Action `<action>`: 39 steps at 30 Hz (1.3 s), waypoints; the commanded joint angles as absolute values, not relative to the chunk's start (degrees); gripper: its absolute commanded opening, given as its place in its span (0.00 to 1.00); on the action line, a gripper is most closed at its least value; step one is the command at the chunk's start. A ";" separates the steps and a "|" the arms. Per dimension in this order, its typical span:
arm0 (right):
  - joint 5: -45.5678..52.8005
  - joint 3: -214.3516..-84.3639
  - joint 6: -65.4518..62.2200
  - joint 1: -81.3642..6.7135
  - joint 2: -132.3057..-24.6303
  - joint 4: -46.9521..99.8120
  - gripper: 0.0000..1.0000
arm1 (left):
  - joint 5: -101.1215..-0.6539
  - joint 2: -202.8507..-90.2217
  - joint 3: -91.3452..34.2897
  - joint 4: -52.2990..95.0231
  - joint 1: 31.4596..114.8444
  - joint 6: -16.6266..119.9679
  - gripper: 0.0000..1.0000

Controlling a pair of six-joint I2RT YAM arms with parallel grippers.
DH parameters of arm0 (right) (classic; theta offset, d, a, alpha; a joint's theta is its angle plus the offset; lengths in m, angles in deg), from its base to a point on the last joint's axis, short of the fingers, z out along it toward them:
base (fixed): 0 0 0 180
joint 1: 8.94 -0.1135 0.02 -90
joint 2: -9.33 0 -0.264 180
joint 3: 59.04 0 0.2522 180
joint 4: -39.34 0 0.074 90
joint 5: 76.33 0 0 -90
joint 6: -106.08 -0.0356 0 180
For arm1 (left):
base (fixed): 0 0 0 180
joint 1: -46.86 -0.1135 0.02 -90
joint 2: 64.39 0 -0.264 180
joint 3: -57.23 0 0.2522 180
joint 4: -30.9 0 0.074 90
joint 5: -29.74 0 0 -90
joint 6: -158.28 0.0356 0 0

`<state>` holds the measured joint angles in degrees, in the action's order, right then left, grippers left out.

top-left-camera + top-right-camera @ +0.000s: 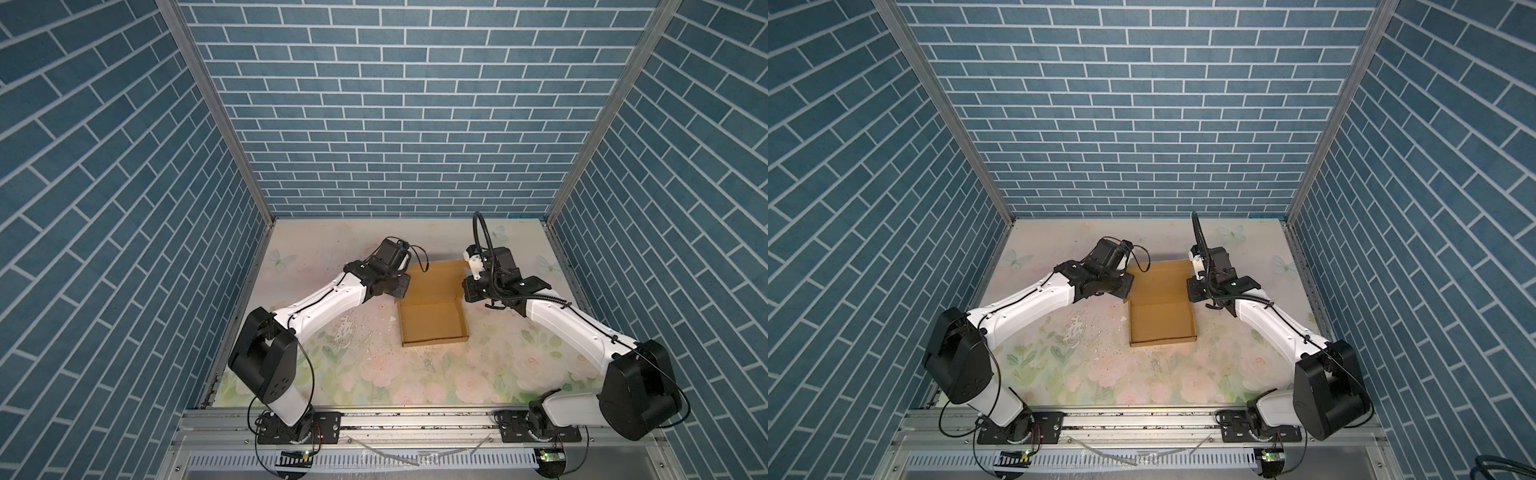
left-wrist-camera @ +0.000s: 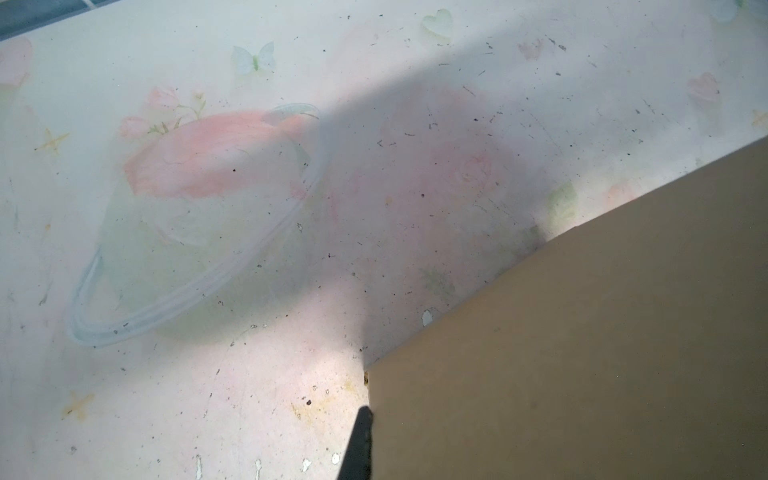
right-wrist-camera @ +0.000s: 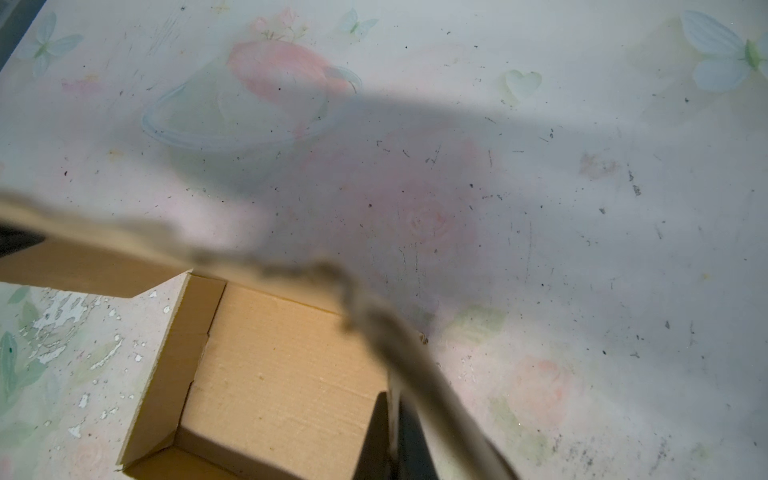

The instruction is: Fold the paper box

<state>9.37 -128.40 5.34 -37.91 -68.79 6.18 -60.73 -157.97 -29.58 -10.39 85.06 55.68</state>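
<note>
The paper box is brown cardboard lying mid-table in both top views, its shallow tray toward the front and its lid panel raised behind. My left gripper is at the lid's left edge. In the left wrist view one dark finger presses against the cardboard panel, and the other finger is hidden behind it. My right gripper is at the lid's right edge. In the right wrist view the right gripper is shut with a thin cardboard edge between its fingers, above the tray floor.
The table has a worn floral cover with flaked patches left of the box. Blue brick-pattern walls close in the back and both sides. An aluminium rail carrying both arm bases runs along the front edge.
</note>
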 commanded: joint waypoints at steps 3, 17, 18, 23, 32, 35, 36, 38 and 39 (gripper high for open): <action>13.60 -127.52 2.76 -41.78 -66.12 9.64 0.03 | -61.80 -159.78 -31.15 -9.36 85.27 52.10 0.05; 19.71 -123.63 0.01 -44.41 -65.17 16.97 0.03 | -66.45 -160.72 -29.70 -0.29 85.13 47.89 0.06; 19.99 -123.45 -0.17 -44.68 -65.35 17.39 0.03 | -66.86 -160.75 -29.34 0.51 85.14 47.40 0.06; 22.45 -122.47 -1.04 -46.14 -66.23 18.59 0.03 | -67.86 -160.60 -26.37 4.86 85.10 45.02 0.06; 24.63 -120.32 -4.11 -47.44 -66.97 20.84 0.03 | -71.18 -158.45 -19.38 12.23 85.18 41.98 0.06; 25.65 -119.03 -5.12 -48.11 -66.78 22.00 0.03 | -71.91 -157.16 -17.20 14.26 85.32 41.12 0.06; 25.93 -118.61 -5.48 -48.14 -66.63 22.36 0.03 | -72.03 -156.65 -16.51 14.92 85.36 40.97 0.06; 26.13 -118.03 -6.12 -48.27 -66.35 22.92 0.03 | -72.46 -155.89 -15.56 15.47 85.47 40.86 0.06; 26.17 -117.82 -6.39 -48.42 -66.19 23.03 0.03 | -72.70 -155.57 -15.21 15.47 85.45 40.90 0.06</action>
